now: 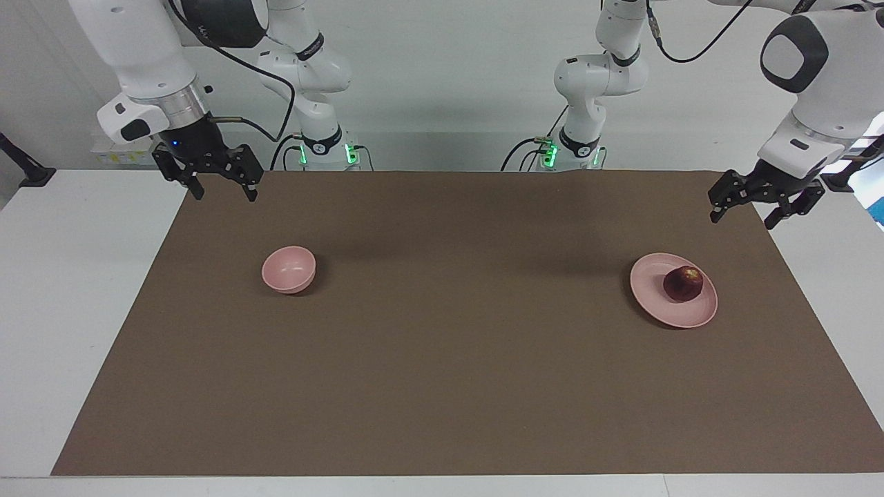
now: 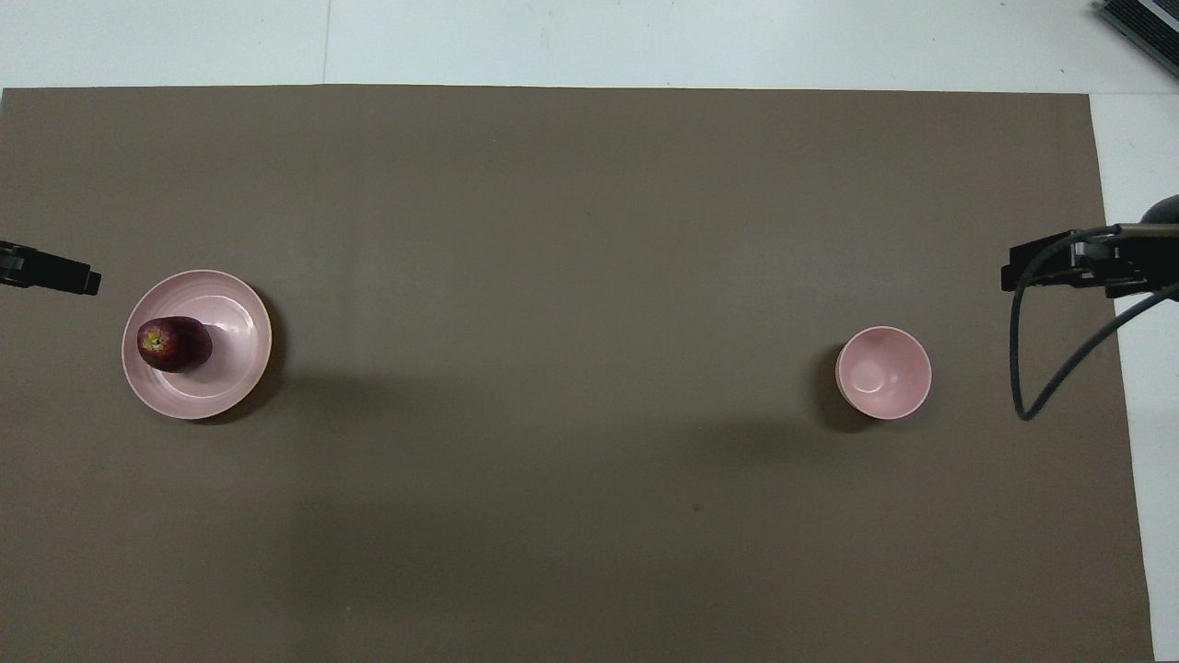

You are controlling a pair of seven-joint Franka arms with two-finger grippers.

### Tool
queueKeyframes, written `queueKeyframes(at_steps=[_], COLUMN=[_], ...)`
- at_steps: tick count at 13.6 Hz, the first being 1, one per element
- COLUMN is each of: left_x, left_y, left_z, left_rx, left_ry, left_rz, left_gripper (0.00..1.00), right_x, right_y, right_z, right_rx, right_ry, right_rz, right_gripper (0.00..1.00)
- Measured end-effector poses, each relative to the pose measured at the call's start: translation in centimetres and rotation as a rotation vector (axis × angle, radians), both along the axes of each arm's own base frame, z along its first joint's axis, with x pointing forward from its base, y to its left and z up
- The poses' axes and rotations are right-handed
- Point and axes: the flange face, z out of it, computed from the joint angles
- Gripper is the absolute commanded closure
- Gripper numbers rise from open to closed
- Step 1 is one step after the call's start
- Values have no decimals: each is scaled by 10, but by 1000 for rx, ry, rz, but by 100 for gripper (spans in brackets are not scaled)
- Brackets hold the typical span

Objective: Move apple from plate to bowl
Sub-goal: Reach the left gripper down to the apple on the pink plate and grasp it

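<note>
The apple (image 1: 683,283) sits on the plate (image 1: 656,300), at the right of the facing view and at the left of the overhead view. It is dark red with a small yellow spot on top. It rests near the plate's edge, on the side toward my left arm's end of the table.

My left gripper (image 1: 766,206) hangs in the air at the right edge of the facing view, above the edge of the brown mat (image 1: 442,359). Its 2 fingers are spread apart and hold nothing. The apple is lower in the frame than this gripper and does not touch it.

The bowl (image 1: 289,269) stands at the left of the facing view, well apart from the plate. It is pink and has nothing in it.

My right gripper (image 1: 224,190) hangs in the upper left of the facing view, over the mat's side edge. Its 2 fingers are spread apart too, and hold nothing. The bowl is lower in the frame and does not touch it.

The mat covers most of a white table (image 1: 69,290). A pale wall (image 1: 449,83) stands at the top of the facing view.
</note>
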Motion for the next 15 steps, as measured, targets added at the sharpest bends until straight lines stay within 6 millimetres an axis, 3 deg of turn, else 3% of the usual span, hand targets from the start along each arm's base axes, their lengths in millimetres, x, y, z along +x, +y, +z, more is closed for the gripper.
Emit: queueKeyframes(at_steps=[8,15], left_x=[-16,-32], left_y=[6,11], left_z=[-129,-200], left_rx=[3,14], left_ry=[-4,-45], left_rz=[-3,13], left_gripper=[0,3], right_x=[0,0], right_y=[0,0], right_z=[0,0], right_rx=[0,0], right_ry=[0,0], right_rz=[0,0], right_gripper=[0,0])
